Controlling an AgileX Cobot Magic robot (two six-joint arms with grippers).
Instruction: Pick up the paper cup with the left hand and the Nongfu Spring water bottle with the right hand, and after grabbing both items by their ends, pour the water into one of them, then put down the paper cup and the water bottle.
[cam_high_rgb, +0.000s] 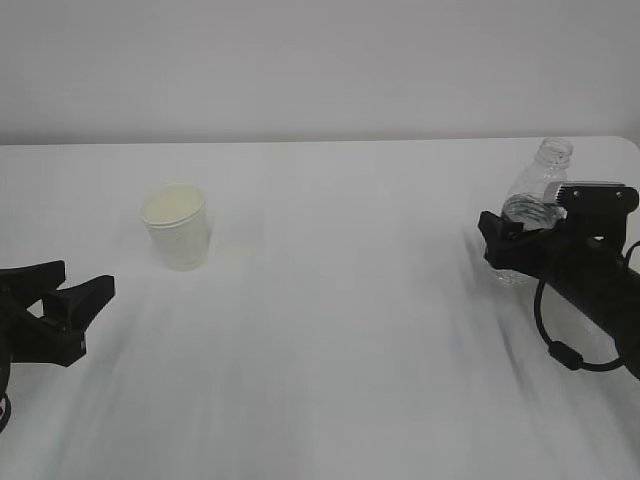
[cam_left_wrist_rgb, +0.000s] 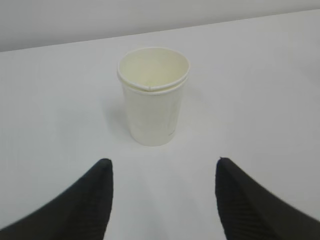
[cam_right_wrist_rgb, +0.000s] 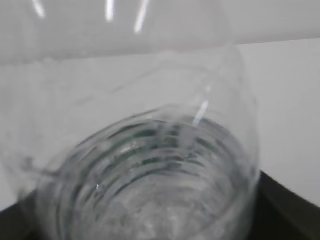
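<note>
The white paper cup (cam_high_rgb: 177, 228) stands upright at the left of the table, with a cream inside (cam_left_wrist_rgb: 152, 100). My left gripper (cam_high_rgb: 85, 280) is open just short of it, low over the table, with nothing between its black fingers (cam_left_wrist_rgb: 163, 165). At the right the clear ribbed Nongfu Spring water bottle (cam_high_rgb: 540, 185) stands upright with no cap on. My right gripper (cam_high_rgb: 535, 225) has a finger on each side of its middle. In the right wrist view the bottle (cam_right_wrist_rgb: 150, 165) fills the space between the jaws. Whether they press it does not show. No water can be made out.
The white table (cam_high_rgb: 350, 350) runs back to a plain pale wall. The bottle stands close to the table's far right corner. A black cable (cam_high_rgb: 560, 345) loops below the right arm.
</note>
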